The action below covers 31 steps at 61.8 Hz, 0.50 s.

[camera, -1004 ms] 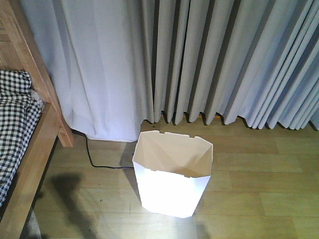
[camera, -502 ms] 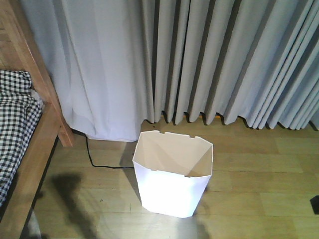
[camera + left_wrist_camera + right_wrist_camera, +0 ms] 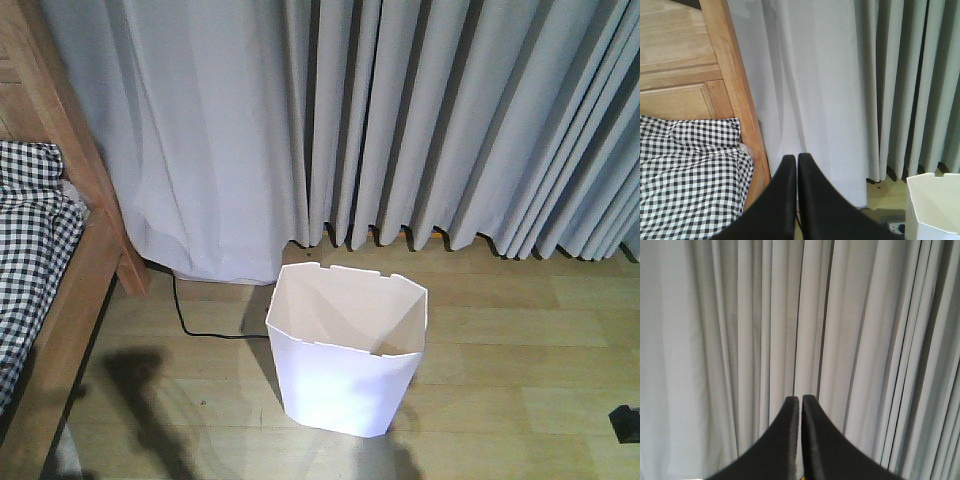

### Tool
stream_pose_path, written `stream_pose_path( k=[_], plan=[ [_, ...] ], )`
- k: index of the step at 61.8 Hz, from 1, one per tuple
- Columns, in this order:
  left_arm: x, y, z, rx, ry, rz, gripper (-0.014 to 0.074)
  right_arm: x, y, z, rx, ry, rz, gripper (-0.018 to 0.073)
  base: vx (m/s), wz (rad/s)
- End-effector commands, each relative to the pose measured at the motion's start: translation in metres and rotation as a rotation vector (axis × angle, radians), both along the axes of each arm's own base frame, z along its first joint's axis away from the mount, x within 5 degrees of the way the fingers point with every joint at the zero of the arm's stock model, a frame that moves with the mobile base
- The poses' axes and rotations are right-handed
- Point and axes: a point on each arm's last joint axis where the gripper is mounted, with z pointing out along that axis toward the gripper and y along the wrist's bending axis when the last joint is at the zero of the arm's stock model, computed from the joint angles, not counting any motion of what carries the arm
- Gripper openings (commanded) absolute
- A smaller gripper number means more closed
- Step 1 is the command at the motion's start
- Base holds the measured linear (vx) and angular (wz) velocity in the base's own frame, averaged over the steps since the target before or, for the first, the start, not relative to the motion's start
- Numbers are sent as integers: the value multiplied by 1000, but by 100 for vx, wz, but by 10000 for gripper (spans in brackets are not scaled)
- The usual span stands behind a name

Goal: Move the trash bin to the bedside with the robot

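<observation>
In the front view, the trash bin (image 3: pixel 346 352) is seen upright on the floor before the curtain (image 3: pixel 400 120), well apart from the bedside (image 3: pixel 50 300). In the left wrist view, the left pincer (image 3: pixel 796 161) is closed on nothing, beside the bed. In the right wrist view, the right pincer (image 3: pixel 801 402) is likewise shut and empty; it should be opened before the rim is approached.

No readable text or labels anywhere.

Wood-plank floor (image 3: pixel 520 340) carries the white trash bin (image 3: pixel 345 375), upright, near the curtain hem. A black cable (image 3: pixel 200 325) lies on the floor between bin and bed frame (image 3: pixel 60 330). Checked cover (image 3: pixel 30 250) lies on the bed.
</observation>
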Motion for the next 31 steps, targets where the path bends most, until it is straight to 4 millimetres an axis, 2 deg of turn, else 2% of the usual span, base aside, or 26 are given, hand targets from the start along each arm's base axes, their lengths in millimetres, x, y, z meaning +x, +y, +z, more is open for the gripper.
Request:
stream_pose_path(
  k=[1,31],
  plan=[
    [1,-1,-3,-12,-54,-15,-6,0,0,2,-6,-76,-5,-11,0,0],
    [1,-1,-3,-12,-54,-15,-6,0,0,2,6,-76,-5,-11,0,0]
  ],
)
